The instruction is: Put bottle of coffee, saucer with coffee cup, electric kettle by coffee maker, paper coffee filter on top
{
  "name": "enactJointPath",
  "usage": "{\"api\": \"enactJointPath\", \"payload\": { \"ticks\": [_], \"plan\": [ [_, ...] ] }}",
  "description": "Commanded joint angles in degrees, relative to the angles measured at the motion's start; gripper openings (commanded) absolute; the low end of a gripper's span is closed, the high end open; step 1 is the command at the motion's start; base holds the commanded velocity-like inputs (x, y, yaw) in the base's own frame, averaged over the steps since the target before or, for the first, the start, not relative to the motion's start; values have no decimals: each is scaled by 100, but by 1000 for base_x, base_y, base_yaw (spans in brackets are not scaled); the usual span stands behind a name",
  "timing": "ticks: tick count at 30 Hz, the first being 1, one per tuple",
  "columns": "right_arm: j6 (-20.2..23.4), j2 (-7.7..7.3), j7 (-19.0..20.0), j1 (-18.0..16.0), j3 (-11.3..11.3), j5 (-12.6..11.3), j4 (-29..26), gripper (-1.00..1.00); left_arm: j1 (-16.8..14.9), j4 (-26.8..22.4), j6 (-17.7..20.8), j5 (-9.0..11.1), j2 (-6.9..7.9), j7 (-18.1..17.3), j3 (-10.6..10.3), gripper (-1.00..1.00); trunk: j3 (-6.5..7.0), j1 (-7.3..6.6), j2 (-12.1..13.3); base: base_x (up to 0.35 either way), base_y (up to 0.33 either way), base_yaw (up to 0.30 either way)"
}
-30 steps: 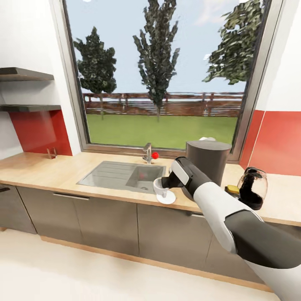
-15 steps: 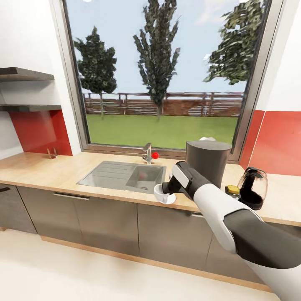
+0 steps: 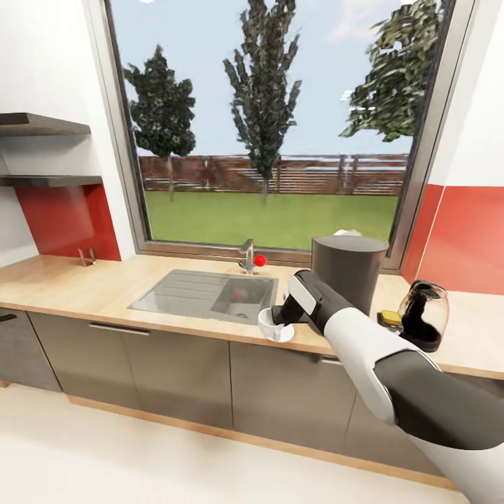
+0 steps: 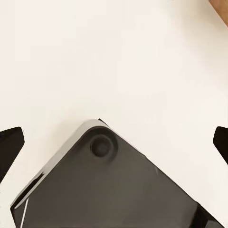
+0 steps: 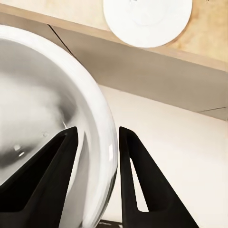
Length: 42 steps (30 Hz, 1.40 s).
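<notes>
My right gripper (image 3: 275, 320) is shut on the wall of the white coffee cup (image 3: 267, 321), low over the left part of the white saucer (image 3: 283, 334) at the countertop's (image 3: 84, 287) front edge. I cannot tell whether cup and saucer touch. In the right wrist view one finger (image 5: 50, 183) is inside the cup (image 5: 42, 118), the other outside, and the saucer (image 5: 147, 19) lies beyond. The dark grey coffee maker (image 3: 348, 269) stands behind, something white (image 3: 346, 232) on top. The coffee bottle's yellow lid (image 3: 389, 317) and the glass kettle (image 3: 422, 315) are to its right. My left gripper (image 4: 114, 142) hangs open over the floor.
A steel sink (image 3: 204, 292) with a tap (image 3: 247, 256) lies left of the saucer. Two black shelves (image 3: 42, 126) hang on the left wall. A big window runs behind the counter. Grey cabinet fronts (image 3: 175, 364) stand below, and my dark base (image 4: 114, 190) shows under the left wrist.
My right gripper has lowered the cup a little toward the saucer over the last second. In the last half second almost nothing moves.
</notes>
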Motion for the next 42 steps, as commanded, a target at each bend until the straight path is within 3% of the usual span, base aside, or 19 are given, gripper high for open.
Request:
{"api": "enactJointPath", "payload": {
  "ticks": [1, 7, 14, 20, 32, 35, 42],
  "plan": [
    [9, 0, -58, -2, 31, -63, -2, -100, 5, -8, 21, 76, 1, -25, 12, 100, -1, 3, -3, 82, 0, 0],
    [9, 0, -123, -2, 43, -47, 1, -100, 5, -8, 41, 104, 7, 132, 12, 100, -1, 3, -3, 147, 0, 0],
    [9, 0, -588, -2, 45, -35, 6, -100, 5, -8, 44, 109, 12, 165, 12, 100, -1, 3, -3, 291, 0, 0],
    [9, 0, -753, -2, 36, -39, 10, -100, 5, -15, 44, 116, 25, 167, 12, 100, -1, 3, -3, 276, 0, 0],
    [9, 0, -713, -11, -33, -97, 93, -100, 5, -9, 42, 150, 67, 168, 12, 100, -1, 3, -3, 20, 0, 0],
    [9, 0, -669, -11, -34, -110, 283, -100, 5, -8, 79, 334, 104, 168, 12, 100, -55, 69, -124, 0, 0, 0],
    [9, 0, -536, -11, -33, -111, 311, -100, 5, -15, 96, 369, 134, 168, 19, 100, -180, 223, -404, 0, 0, 0]
  ]
}}
